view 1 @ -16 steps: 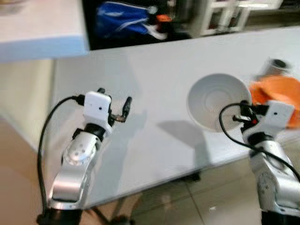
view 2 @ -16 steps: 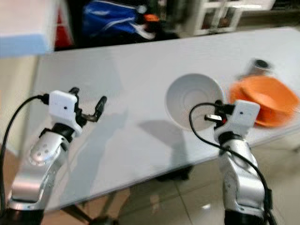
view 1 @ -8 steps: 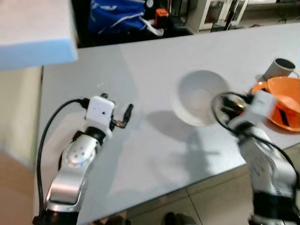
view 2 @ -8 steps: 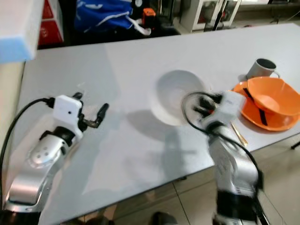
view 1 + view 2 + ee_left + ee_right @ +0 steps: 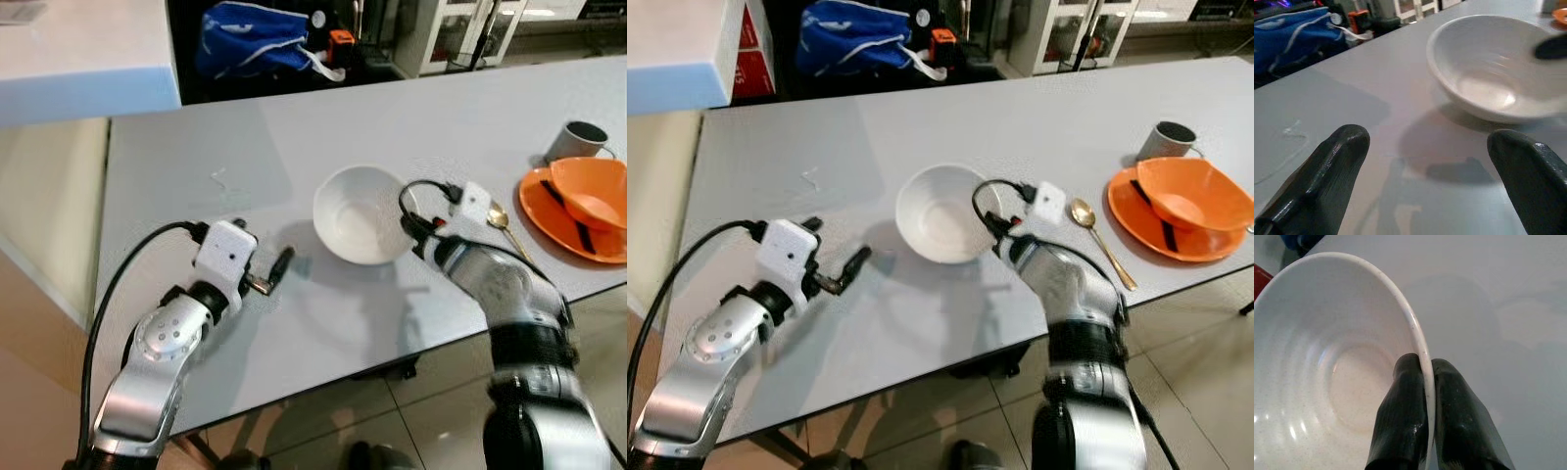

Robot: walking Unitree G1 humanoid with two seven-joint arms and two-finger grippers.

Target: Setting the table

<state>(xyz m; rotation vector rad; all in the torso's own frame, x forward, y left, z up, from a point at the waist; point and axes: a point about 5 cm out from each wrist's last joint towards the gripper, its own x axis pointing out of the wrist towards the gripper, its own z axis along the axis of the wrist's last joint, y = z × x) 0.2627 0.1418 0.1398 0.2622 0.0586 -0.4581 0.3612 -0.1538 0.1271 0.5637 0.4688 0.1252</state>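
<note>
As its wrist view shows, right hand [image 5: 1425,382] pinches white bowl [image 5: 1327,357] rim.

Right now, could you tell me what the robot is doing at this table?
The right gripper has its fingers pinched on the rim of the white bowl, one inside and one outside. The left gripper hovers open over the table beside it. A spoon, orange dishes and a mug sit to the right.
</note>
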